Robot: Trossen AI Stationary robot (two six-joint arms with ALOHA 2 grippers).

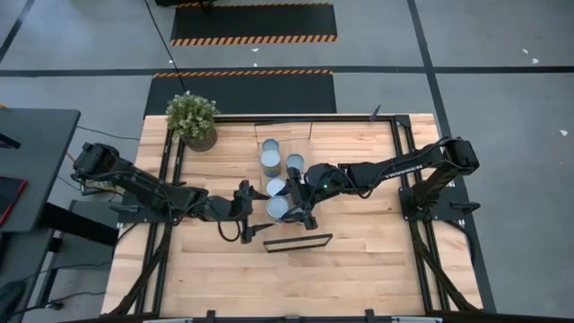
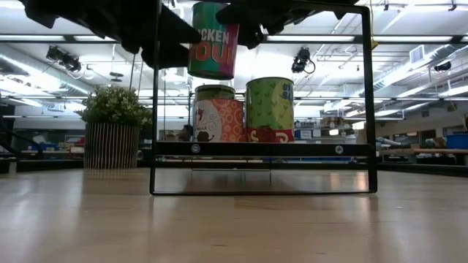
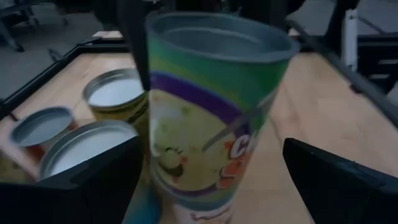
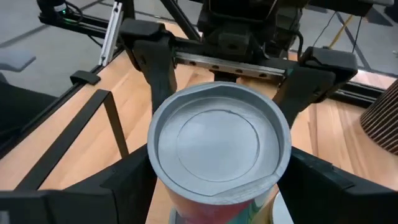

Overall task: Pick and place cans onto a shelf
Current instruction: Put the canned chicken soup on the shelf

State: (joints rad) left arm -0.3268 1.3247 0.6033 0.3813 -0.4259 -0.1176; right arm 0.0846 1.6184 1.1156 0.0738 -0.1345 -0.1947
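Note:
A green and purple soup can [image 2: 213, 40] hangs high over the near end of the shelf [image 2: 263, 149], a pale board in a black frame. My right gripper [image 1: 300, 208] is shut on it. My left gripper [image 1: 254, 213] is open, with its fingers [image 3: 93, 183] standing on either side of the same can [image 3: 211, 106]; a gap shows at one side. Four other cans stand on their bases on the shelf board, among them a red and white one [image 2: 219, 118], a green one [image 2: 269, 109] and an olive one [image 2: 214, 91] behind. My right gripper pinches the soup can's round side wall [image 4: 163, 168] between its two fingers, one on each side, just below the silvery lid [image 4: 217, 140]. The fingers come about level from the table's right. The can is lifted clear of the shelf board, top up and slightly tilted.
A potted green plant [image 1: 193, 117] stands at the table's far left corner. The shelf's near black end frame [image 1: 299, 242] rises around the held can. The lids of the standing cans [image 1: 271, 157] fill the shelf's far half. Bare wood lies on the near half of the table [image 1: 296, 287].

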